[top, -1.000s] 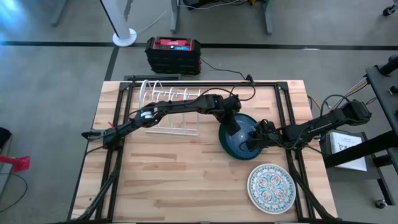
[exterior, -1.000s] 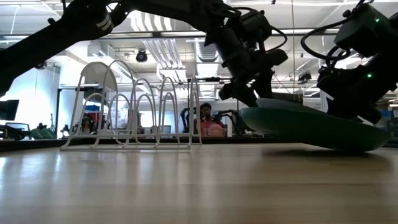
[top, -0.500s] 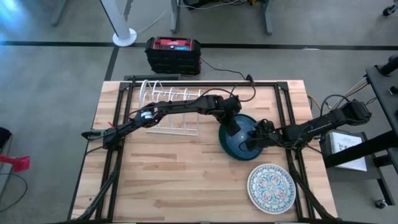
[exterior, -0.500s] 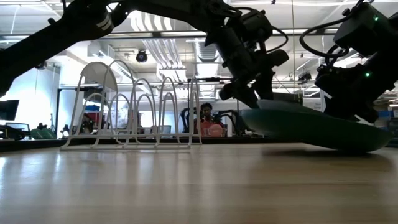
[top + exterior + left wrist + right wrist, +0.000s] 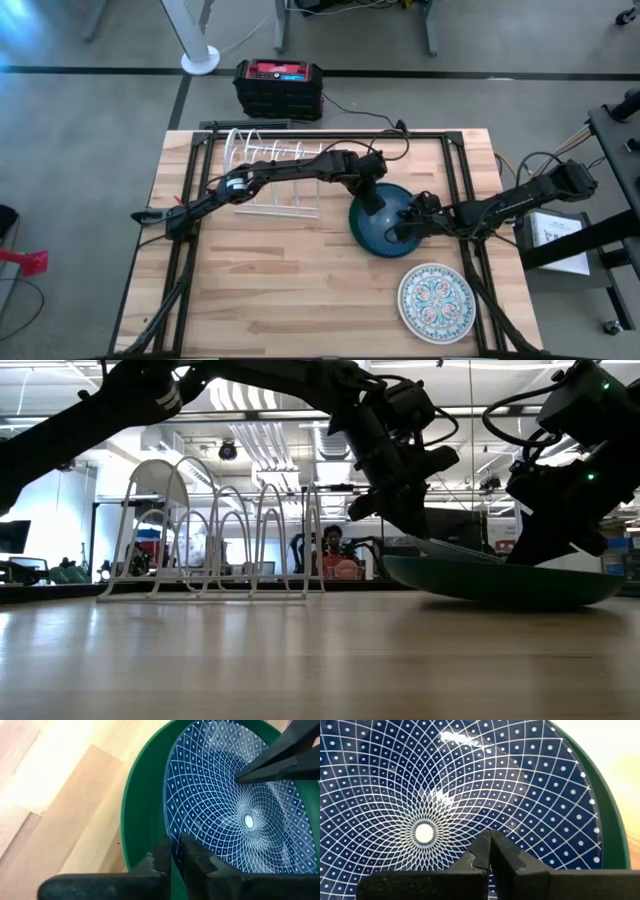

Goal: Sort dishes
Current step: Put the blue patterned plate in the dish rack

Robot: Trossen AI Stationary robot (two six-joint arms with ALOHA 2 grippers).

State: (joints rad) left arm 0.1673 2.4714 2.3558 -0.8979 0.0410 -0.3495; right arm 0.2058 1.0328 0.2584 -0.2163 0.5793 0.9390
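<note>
L end effector [image 5: 175, 851] pinching blue plate [image 5: 220, 805] rim

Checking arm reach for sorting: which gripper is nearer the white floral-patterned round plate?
Right. The right gripper rests on the blue patterned plate, just up-left of the floral plate. The left gripper pinches that blue plate's far rim, farther away.

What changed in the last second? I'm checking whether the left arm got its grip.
The left gripper closed on the rim of the blue patterned plate, which sits in the green plate. The tilted stack settled flatter. The right gripper, shut, the floral plate and the wire rack stayed put.
</note>
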